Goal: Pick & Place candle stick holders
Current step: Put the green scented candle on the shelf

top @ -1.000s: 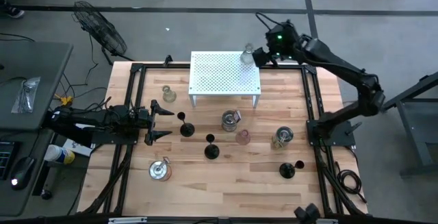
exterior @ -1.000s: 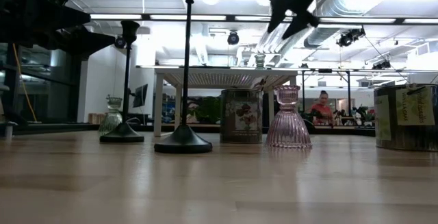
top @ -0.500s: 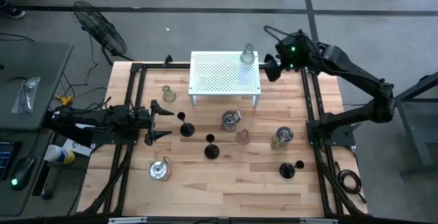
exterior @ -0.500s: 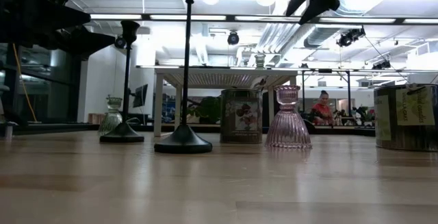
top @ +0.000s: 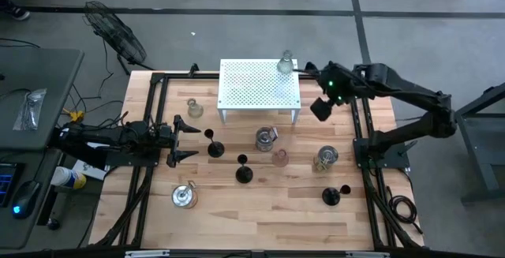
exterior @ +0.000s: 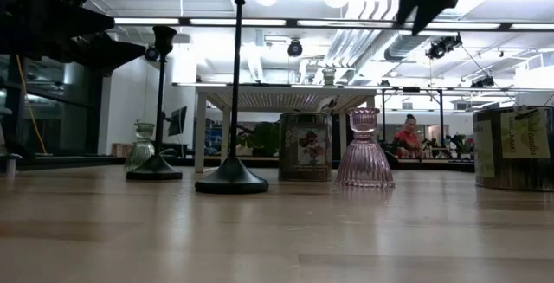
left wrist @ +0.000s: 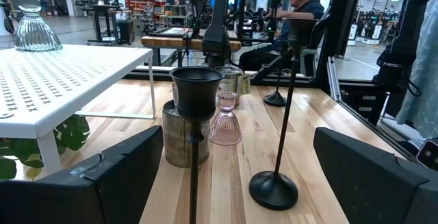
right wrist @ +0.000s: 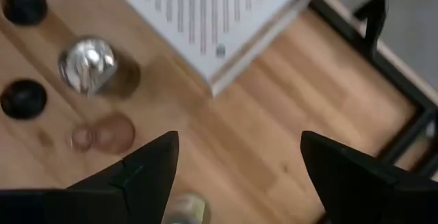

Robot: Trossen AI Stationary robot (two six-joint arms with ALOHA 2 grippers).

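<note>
High view, from the left side: the left tool (top: 183,139) rests low over the left edge of the bench (top: 260,211), its two fingers spread wide and holding nothing, and it points at the nearest black holder (top: 213,145), so this arm seems to wait in a ready pose. A small clear holder (top: 194,109) stands beside the left legs of the white rack (top: 259,84), and a silvery holder (top: 184,196) stands alone toward the front. More to the middle there is a second black holder (top: 244,170), then a metallic round holder (top: 266,139) just in front of the rack, with the pinkish holder (top: 279,158) close beside it. One clear glass holder (top: 285,63) stands already on the rack, at its right rear corner; I judge it is placed there because the rack is the goal for the holders. On the right, the right tool (top: 321,106) hangs in the air just beside the rack's right edge, fingers apart and empty, looking down on the bench. Its wrist view shows the rack corner and the holders below it, so I think it is choosing the next piece. Near it stand a glassy holder (top: 325,158) and, further front, the third black holder (top: 332,196), which looks to be standing upright. Most holders are still on the bench, so the task is in an early part.
</note>
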